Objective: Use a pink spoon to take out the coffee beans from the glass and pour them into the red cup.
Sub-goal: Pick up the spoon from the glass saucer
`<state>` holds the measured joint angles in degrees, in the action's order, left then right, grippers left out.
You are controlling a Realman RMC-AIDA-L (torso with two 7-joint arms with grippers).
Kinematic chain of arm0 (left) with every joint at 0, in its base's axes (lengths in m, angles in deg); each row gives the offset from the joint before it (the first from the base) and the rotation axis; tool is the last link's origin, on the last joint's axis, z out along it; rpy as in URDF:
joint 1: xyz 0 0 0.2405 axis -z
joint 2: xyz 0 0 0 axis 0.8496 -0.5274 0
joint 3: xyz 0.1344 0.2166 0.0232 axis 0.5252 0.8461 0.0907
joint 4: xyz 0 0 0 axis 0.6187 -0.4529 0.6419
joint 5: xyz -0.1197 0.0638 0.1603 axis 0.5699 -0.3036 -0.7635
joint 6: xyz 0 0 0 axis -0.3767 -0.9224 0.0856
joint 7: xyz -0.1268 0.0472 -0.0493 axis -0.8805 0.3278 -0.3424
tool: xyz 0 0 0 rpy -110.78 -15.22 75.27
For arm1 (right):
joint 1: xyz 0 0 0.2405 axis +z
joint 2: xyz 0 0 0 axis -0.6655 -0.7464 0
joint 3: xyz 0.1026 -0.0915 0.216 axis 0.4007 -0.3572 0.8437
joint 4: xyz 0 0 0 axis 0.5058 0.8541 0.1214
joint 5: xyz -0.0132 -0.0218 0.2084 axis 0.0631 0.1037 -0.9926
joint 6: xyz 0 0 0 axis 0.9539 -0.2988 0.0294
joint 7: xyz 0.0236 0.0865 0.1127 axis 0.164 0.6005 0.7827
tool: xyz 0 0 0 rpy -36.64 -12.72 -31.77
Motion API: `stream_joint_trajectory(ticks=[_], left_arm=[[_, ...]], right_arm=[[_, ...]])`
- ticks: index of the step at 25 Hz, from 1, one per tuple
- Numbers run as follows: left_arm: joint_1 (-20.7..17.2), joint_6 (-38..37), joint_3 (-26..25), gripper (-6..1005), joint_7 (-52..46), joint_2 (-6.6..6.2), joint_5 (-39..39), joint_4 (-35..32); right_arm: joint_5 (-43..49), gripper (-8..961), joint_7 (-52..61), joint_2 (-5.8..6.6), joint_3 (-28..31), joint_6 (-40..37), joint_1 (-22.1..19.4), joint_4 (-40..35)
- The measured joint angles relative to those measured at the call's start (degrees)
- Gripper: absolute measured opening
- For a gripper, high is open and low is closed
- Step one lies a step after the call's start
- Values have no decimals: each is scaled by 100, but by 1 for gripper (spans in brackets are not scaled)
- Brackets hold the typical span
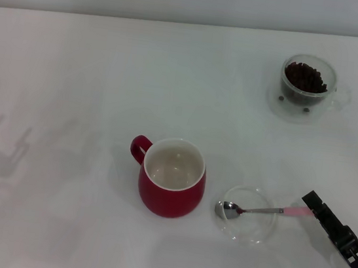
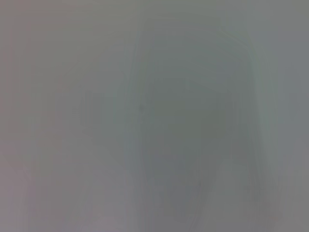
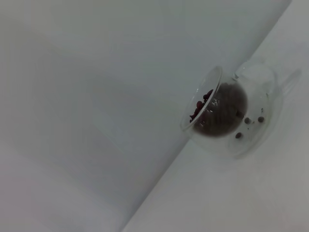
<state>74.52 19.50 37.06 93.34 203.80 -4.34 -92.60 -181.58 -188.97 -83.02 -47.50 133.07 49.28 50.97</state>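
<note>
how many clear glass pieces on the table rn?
3: the glass with coffee beans far right, its saucer under it, and a shallow dish holding the pink spoon, right of the red cup.

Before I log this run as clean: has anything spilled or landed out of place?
Yes: a few coffee beans lie loose on the glass's saucer instead of inside it. Nothing else stands out.

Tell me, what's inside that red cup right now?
Nothing visible: the red cup shows only its bare white inside. The coffee beans are all in the glass or on its saucer.
</note>
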Motion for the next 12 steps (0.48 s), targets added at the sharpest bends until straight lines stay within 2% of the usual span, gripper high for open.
stream_joint_trajectory(ticks=[6, 12], left_arm=[[6, 30, 0, 564, 0, 0, 0, -5], [15, 47, 0, 563, 0, 0, 1, -48]], right_arm=[[0, 585, 14, 0, 15, -54, -1, -14], [0, 455, 20, 0, -2, -64, 6, -41]])
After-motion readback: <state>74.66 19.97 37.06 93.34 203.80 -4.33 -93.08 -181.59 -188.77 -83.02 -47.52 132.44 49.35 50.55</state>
